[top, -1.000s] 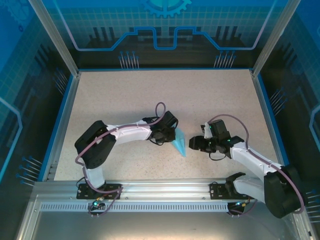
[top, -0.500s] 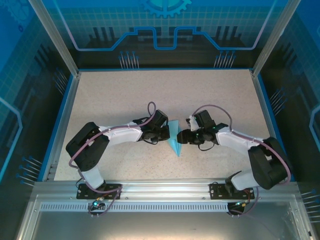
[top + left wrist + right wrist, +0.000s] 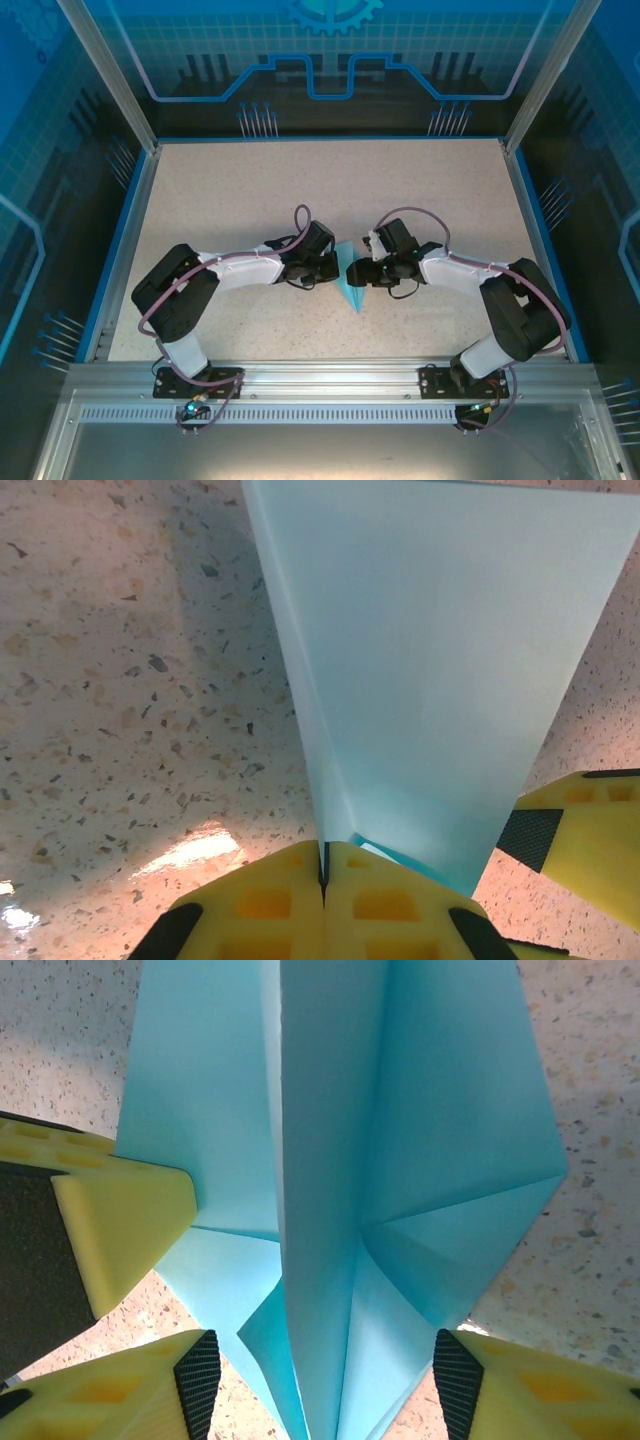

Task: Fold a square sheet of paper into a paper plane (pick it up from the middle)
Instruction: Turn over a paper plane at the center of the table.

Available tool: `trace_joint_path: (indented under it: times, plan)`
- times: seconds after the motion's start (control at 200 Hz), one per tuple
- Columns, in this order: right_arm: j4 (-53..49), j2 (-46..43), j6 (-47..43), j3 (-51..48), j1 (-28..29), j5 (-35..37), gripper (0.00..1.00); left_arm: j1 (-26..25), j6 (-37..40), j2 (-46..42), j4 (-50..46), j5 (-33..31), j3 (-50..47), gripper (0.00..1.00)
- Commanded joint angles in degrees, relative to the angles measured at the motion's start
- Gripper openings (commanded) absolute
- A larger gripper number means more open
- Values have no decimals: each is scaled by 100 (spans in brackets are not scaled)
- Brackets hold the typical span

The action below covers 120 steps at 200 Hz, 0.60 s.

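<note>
We see a robot lab cell: a speckled table (image 3: 250,190) fenced by aluminium posts (image 3: 105,70) and blue circuit-patterned panels (image 3: 330,50), with a left arm (image 3: 245,268) and a right arm (image 3: 470,272) bolted to a metal rail (image 3: 330,378).

Treat the middle of the counter (image 3: 250,190) as blocked. The paper plane (image 3: 349,287) sits there, with the left gripper (image 3: 336,268) clamped on its fold from one side and the right gripper (image 3: 356,274) straddling it from the other, jaws apart. Both arms lie low across the near half (elbows out toward the sides). You can pass freely over the far half and the far corners.
</note>
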Motion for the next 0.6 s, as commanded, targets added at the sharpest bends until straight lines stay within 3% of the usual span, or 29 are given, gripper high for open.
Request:
trace_joint_path:
  times: [0.0, 0.265, 0.595]
  plan:
    - [17, 89, -55, 56, 85, 37, 62, 78, 67, -55, -79, 119, 0, 5]
    - [-78, -228, 27, -55, 77, 445, 65, 72, 62, -82, -75, 173, 0, 6]
    - [248, 183, -47, 55, 198, -346, 67, 77, 51, -67, -60, 207, 17, 6]
